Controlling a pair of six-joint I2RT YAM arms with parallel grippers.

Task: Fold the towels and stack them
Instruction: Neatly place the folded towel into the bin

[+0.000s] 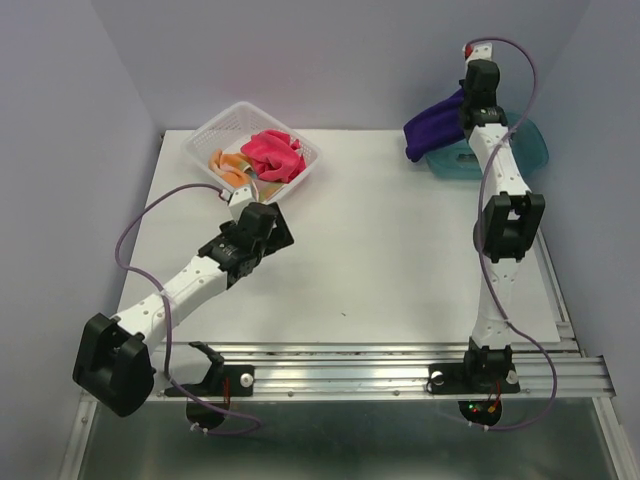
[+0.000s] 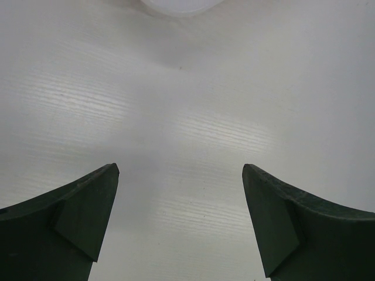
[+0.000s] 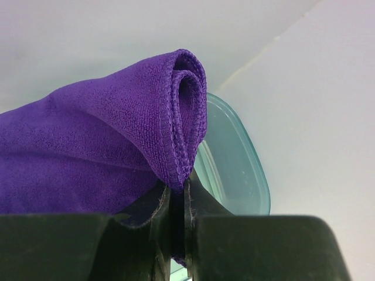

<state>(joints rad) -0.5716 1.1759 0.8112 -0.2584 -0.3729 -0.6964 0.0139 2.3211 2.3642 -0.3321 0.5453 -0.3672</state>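
My right gripper (image 1: 467,98) is raised at the far right, shut on a fold of the deep purple towel (image 1: 434,124). The towel hangs to its left over the teal tray (image 1: 522,148). In the right wrist view the fingers (image 3: 199,202) pinch the purple towel's (image 3: 99,134) rolled hem, with the tray (image 3: 237,167) below. The hot pink towel (image 1: 272,155) and the pale orange towel (image 1: 227,162) lie crumpled in the white mesh basket (image 1: 215,127). My left gripper (image 1: 241,186) is open and empty just in front of the basket, over bare table (image 2: 187,105).
The white table (image 1: 400,260) ends at a metal rail (image 1: 400,365) in front, where both arm bases are bolted. Pale walls close in the back and both sides. The basket's rim (image 2: 176,4) shows at the top of the left wrist view.
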